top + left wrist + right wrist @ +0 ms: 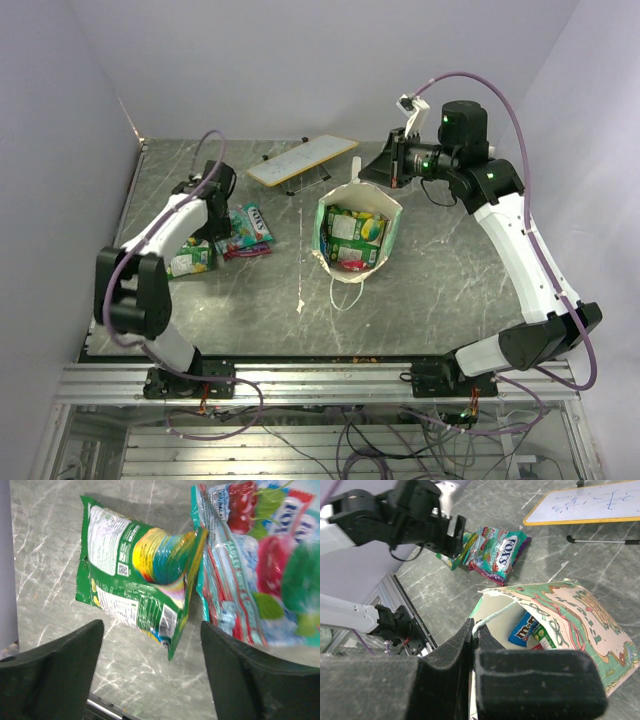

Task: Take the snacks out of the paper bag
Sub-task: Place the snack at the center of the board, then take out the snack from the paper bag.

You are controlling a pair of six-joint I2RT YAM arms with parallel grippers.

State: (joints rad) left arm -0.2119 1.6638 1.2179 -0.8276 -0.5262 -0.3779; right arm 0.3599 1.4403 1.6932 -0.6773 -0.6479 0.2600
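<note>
The mint-green paper bag (385,238) stands open mid-table with several snacks inside, among them a green packet (352,228) and a blue packet (525,630). My right gripper (477,630) is shut on the bag's white cord handle (496,616) at the far rim. Two snacks lie on the table at the left: a green packet (135,575) and a teal and red packet (260,565). The green one leans with one edge up against the other. My left gripper (152,675) hangs open just above the green packet, and neither finger touches it.
A flat white board (302,158) on black legs stands behind the bag. The bag's other cord handle (348,295) trails on the table toward the near edge. Grey walls close in the left and back sides.
</note>
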